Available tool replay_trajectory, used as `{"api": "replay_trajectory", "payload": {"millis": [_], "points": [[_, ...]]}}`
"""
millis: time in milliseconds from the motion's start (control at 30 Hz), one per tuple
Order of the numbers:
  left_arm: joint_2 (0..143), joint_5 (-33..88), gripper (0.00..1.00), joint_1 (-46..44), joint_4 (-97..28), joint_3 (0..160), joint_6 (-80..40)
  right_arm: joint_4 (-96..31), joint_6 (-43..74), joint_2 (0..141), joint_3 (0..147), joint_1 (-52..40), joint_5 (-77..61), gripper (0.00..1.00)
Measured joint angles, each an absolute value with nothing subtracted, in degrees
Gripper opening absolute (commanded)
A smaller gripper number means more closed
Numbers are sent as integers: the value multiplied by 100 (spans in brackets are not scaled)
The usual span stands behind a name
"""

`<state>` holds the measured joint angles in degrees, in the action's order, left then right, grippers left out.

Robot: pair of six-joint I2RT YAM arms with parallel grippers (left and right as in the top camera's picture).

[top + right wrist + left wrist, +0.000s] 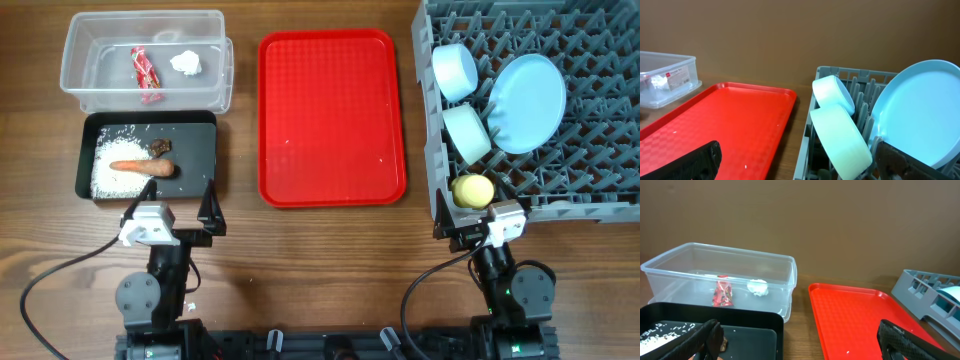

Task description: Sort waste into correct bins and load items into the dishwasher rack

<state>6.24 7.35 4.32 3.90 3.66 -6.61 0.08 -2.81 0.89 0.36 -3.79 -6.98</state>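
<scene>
Two bowls [455,70] [467,133] stand on edge in the rack [600,40], beside the tilted plate [527,102]. The cup [473,190] sits at the rack's near corner. I see the wrapper [146,72] and tissue [186,63] in the tub [90,50]. Rice [108,165], carrot [142,167] and scrap [159,149] lie in the black tray [195,150]. The red tray [330,120] lies on the tabletop [320,260] between tub and rack. Left hand [170,212]: fingers wide, holding nothing, near the black tray. Right hand [472,228]: wide, holding nothing, just beside the cup.
</scene>
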Motion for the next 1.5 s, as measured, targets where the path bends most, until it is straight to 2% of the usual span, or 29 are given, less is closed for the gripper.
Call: {"api": "replay_trajectory", "payload": {"millis": [433, 1500], "points": [[80, 740, 100, 432, -362, 75, -650, 8, -281, 89, 36, -379, -698, 100], [78, 740, 100, 432, -364, 69, -670, 8, -281, 89, 36, -379, -698, 100]]}}
